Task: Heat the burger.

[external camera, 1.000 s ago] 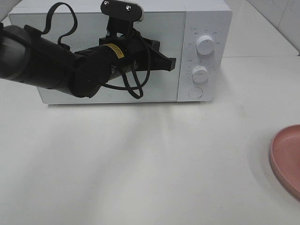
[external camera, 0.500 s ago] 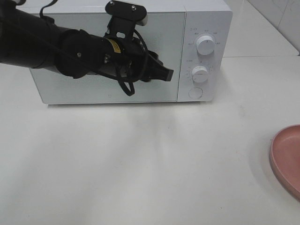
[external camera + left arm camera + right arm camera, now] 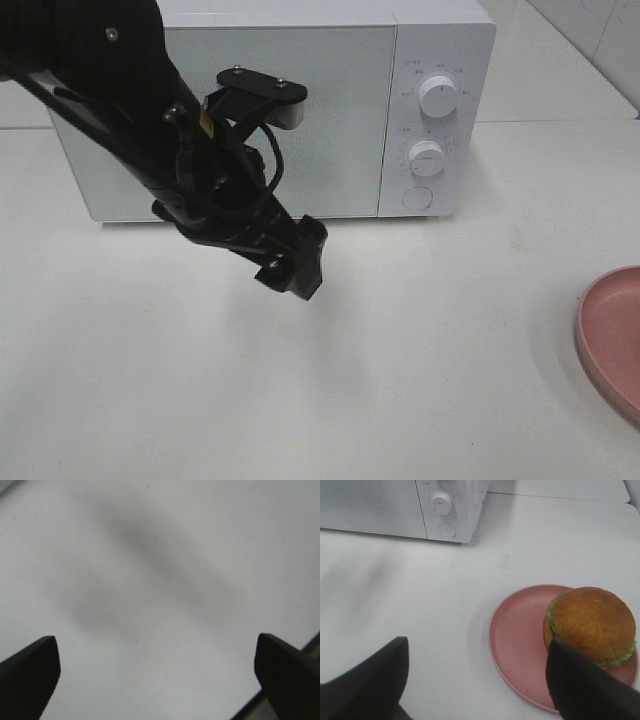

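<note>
Left pincer (image 3: 297, 268) spread wide, empty, hovering above bare white surface (image 3: 400, 380) just near of the microwave (image 3: 330, 100) door; in its wrist view both fingertips (image 3: 27, 672) at the frame edges, nothing between.

Right pincer (image 3: 475, 680) open, empty, fingers apart over the surface, outside the high view.

Burger (image 3: 592, 625) on pink plate (image 3: 515, 645) at right near side, well apart from microwave, off-centre on the plate. Microwave door closed.

The left claw (image 3: 292, 262) has swung down from the microwave (image 3: 330, 110) door toward the table (image 3: 400, 380), jaws now spread.
</note>
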You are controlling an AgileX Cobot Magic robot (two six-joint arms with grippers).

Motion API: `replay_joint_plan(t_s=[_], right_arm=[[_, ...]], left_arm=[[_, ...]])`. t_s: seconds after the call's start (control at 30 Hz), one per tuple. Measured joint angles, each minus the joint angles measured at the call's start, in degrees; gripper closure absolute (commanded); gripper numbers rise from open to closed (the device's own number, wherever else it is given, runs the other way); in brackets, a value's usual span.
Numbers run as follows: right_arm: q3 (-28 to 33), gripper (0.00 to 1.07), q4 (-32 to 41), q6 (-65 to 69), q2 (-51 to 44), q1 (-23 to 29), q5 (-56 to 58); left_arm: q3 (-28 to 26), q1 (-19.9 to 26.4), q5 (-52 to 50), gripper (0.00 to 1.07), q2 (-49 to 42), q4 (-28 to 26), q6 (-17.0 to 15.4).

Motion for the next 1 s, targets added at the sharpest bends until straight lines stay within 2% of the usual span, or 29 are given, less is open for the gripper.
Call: replay_joint_plan(t_s=[0.03, 0.1, 0.13, 0.27, 0.33, 0.37, 0.4, 0.43, 0.5, 0.53, 0.57, 0.63, 0.67, 0.7, 0.77, 0.83, 0.87, 0.9, 0.93, 1.0], right_arm=[[0.0, 0.33, 0.0, 0.0, 0.0, 0.0, 0.0], [0.0, 0.33, 0.0, 0.0, 0.0, 0.0, 0.0], [0.0, 0.33, 0.0, 0.0, 0.0, 0.0, 0.0], [0.0, 0.33, 0.0, 0.0, 0.0, 0.0, 0.0], [0.0, 0.33, 0.0, 0.0, 0.0, 0.0, 0.0], [0.0, 0.33, 0.0, 0.0, 0.0, 0.0, 0.0], [0.0, 0.33, 0.0, 0.0, 0.0, 0.0, 0.0], [0.0, 0.33, 0.0, 0.0, 0.0, 0.0, 0.0], [0.0, 0.33, 0.0, 0.0, 0.0, 0.0, 0.0], [0.0, 0.33, 0.0, 0.0, 0.0, 0.0, 0.0], [0.0, 0.33, 0.0, 0.0, 0.0, 0.0, 0.0], [0.0, 0.33, 0.0, 0.0, 0.0, 0.0, 0.0], [0.0, 0.33, 0.0, 0.0, 0.0, 0.0, 0.0], [0.0, 0.33, 0.0, 0.0, 0.0, 0.0, 0.0], [0.0, 0.33, 0.0, 0.0, 0.0, 0.0, 0.0], [0.0, 0.33, 0.0, 0.0, 0.0, 0.0, 0.0], [0.0, 0.33, 0.0, 0.0, 0.0, 0.0, 0.0], [0.0, 0.33, 0.0, 0.0, 0.0, 0.0, 0.0], [0.0, 0.33, 0.0, 0.0, 0.0, 0.0, 0.0], [0.0, 0.33, 0.0, 0.0, 0.0, 0.0, 0.0]], left_arm=[[0.0, 0.4, 4.3, 0.08, -0.92, 0.0, 0.0], [0.0, 0.86, 5.96, 0.08, -1.26, 0.0, 0.0], [0.0, 2.46, 9.45, 0.08, -2.41, 0.06, -0.11], [0.0, 5.5, 12.95, 0.08, -4.3, 0.06, -0.34], [0.0, 10.08, 15.81, 0.08, -6.3, 0.06, -0.34], [0.0, 10.08, 15.81, 0.08, -6.3, 0.06, -0.34], [0.0, 13.06, 17.13, 0.08, -7.79, 0.11, -0.34], [0.0, 13.06, 17.13, 0.08, -7.79, 0.11, -0.34], [-0.06, 17.99, 19.14, 0.08, -10.37, 0.17, -0.11], [-0.06, 17.99, 19.14, 0.08, -10.37, 0.17, -0.11], [-0.06, 21.6, 20.68, 0.08, -11.86, 0.23, 0.06], [-0.06, 23.43, 21.54, 0.08, -12.72, 0.34, 0.23], [-0.06, 26.7, 22.69, 0.08, -14.27, 0.57, 0.86], [-0.06, 26.7, 22.69, 0.08, -14.27, 0.57, 0.86], [-0.06, 31.4, 23.84, 0.08, -16.67, 0.63, 1.38], [0.17, 32.6, 23.89, 0.08, -17.65, 0.63, 1.38], [1.43, 35.47, 23.72, 0.08, -19.71, 0.63, 1.38], [1.43, 35.47, 23.72, 0.08, -19.71, 0.63, 1.38], [3.27, 37.41, 23.72, 0.08, -21.77, 0.69, 1.38], [4.24, 38.16, 23.72, 0.08, -22.69, 0.69, 1.38]])
